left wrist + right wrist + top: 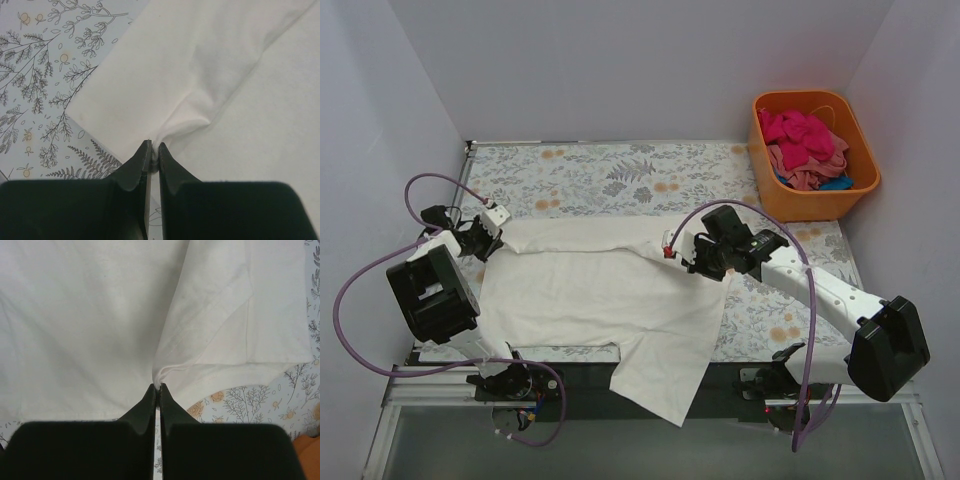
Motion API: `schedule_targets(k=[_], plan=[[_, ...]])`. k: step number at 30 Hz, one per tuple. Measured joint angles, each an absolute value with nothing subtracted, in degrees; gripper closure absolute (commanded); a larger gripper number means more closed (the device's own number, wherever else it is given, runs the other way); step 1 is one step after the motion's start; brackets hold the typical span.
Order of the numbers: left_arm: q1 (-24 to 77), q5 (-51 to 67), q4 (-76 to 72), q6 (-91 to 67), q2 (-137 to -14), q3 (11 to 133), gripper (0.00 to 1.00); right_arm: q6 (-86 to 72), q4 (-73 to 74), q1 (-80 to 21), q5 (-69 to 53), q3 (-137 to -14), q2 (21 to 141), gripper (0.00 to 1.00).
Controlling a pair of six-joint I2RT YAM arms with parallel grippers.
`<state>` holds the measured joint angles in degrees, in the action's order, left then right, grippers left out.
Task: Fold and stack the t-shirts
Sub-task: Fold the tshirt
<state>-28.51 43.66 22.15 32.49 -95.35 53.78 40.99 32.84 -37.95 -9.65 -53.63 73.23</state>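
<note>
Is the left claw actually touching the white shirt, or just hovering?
Touching. The left wrist view shows the left gripper shut on a pinched fold of the white t-shirt, cloth puckering at its tips.

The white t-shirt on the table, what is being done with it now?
It is being held from both sides. The left gripper is shut on the white t-shirt at its left edge, the right gripper on a fold at its right side. The shirt lies spread on the table, one corner hanging over the near edge, its far side folded over. The orange tub holds more shirts.
</note>
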Motion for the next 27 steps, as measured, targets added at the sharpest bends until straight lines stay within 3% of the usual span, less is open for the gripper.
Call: schedule_targets(k=[15, 17, 20, 21, 22, 23, 27], plan=[[-29.1, 44.1, 27.6, 32.8, -95.4, 58.2, 1.00, 45.5, 32.8, -36.8, -7.2, -53.8, 72.1, 0.99], [-29.1, 44.0, 28.0, 33.3, -95.4, 58.1, 0.94, 46.2, 32.9, -36.7, -7.6, -53.8, 71.7, 0.99], [-29.2, 43.7, 28.8, 34.6, -95.4, 57.9, 0.82, 47.0, 34.0, -37.0, -9.1, -53.8, 71.5, 0.73], [-29.4, 43.7, 29.4, 35.1, -95.4, 57.9, 0.79, 47.3, 34.9, -37.3, -9.8, -53.8, 71.4, 0.57], [-29.6, 43.9, 30.5, 36.2, -95.4, 58.0, 0.77, 47.7, 36.1, -37.8, -10.6, -53.8, 71.2, 0.52], [-30.1, 44.1, 32.2, 37.7, -95.4, 58.2, 0.68, 48.1, 37.4, -38.3, -11.4, -53.8, 70.8, 0.46], [-32.2, 46.2, 43.0, 43.4, -96.6, 63.3, 0.55, 48.6, 40.7, -40.1, -14.2, -53.7, 67.7, 0.47]])
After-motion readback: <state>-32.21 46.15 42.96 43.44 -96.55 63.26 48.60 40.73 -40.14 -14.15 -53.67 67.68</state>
